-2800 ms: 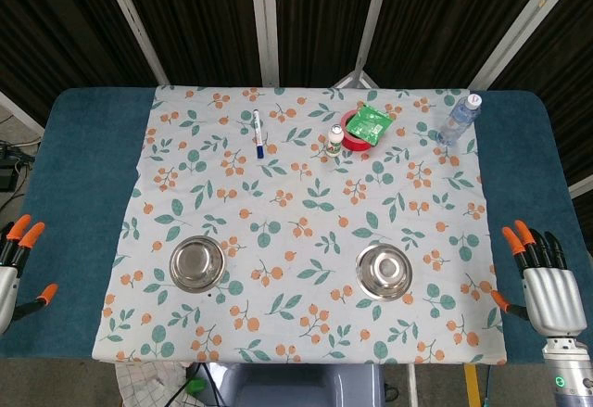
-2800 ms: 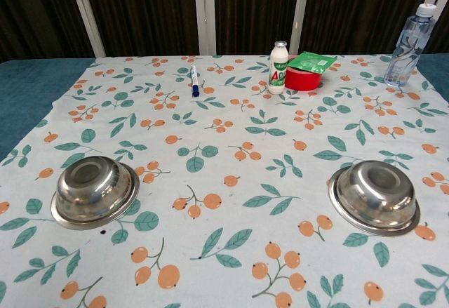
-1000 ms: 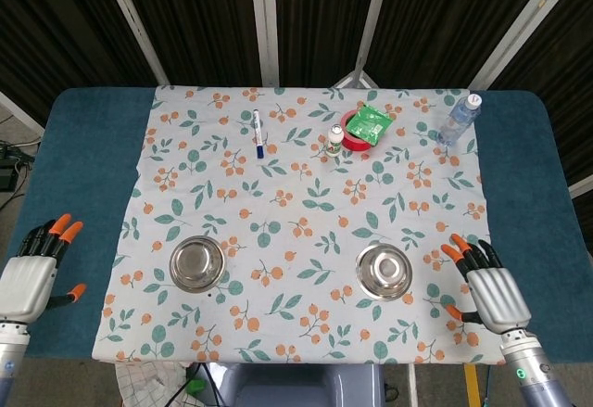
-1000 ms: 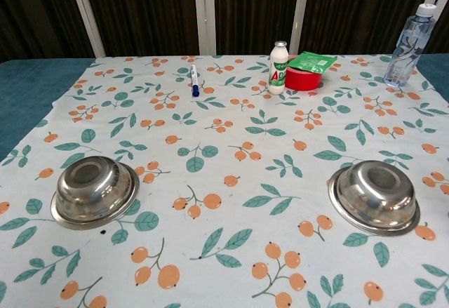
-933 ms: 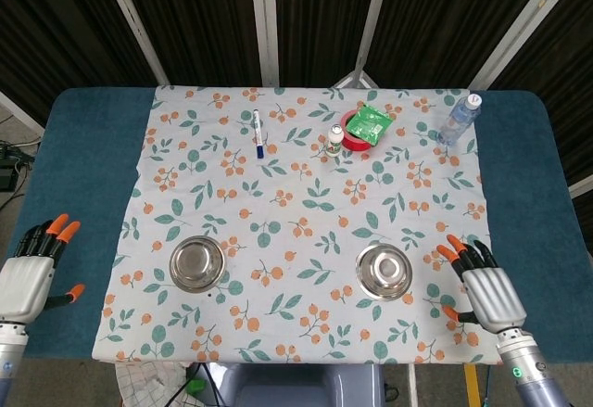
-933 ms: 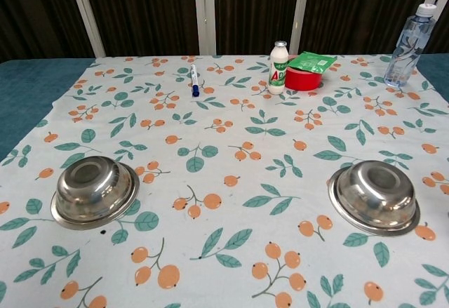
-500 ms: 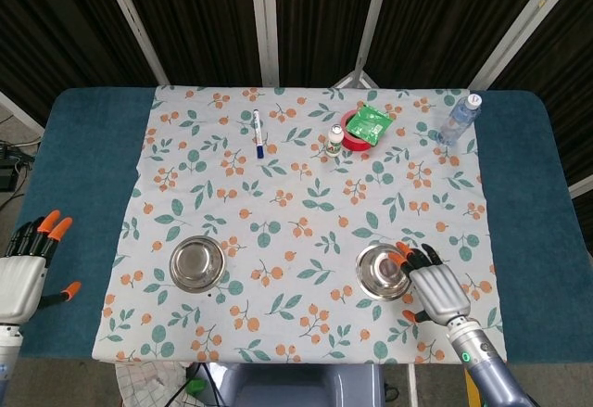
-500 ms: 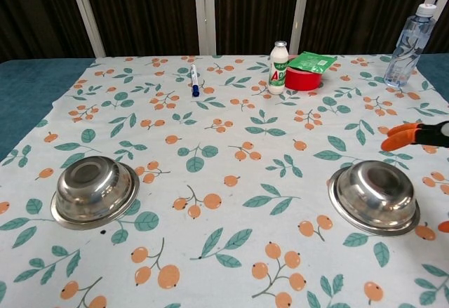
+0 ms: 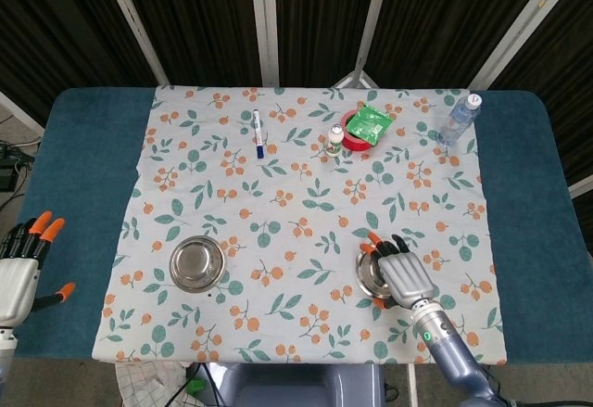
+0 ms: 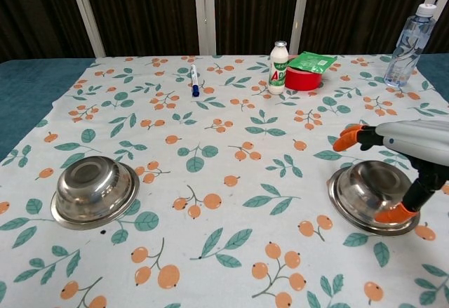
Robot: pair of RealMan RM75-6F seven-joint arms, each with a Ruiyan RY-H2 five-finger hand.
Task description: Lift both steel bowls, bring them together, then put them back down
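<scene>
Two steel bowls sit on the flowered cloth. The left bowl (image 9: 196, 263) (image 10: 95, 190) stands alone near the front left. My right hand (image 9: 403, 273) (image 10: 414, 150) hovers over the right bowl (image 9: 372, 275) (image 10: 366, 192) with its fingers spread across the top and its thumb low by the near rim; the bowl still rests on the cloth. Out on the blue table, well left of the cloth, my left hand (image 9: 20, 273) is open and holds nothing; the chest view does not show it.
Along the far side of the cloth (image 9: 306, 194) lie a pen (image 9: 258, 133) (image 10: 194, 80), a small white bottle (image 9: 334, 140) (image 10: 279, 58), a red roll (image 10: 302, 78) under a green packet (image 9: 371, 121) (image 10: 311, 61), and a water bottle (image 9: 459, 118) (image 10: 407, 45).
My right hand has swept left from the cloth's right edge to above the right bowl. The left hand has drifted slightly further left. Both bowls are where they were.
</scene>
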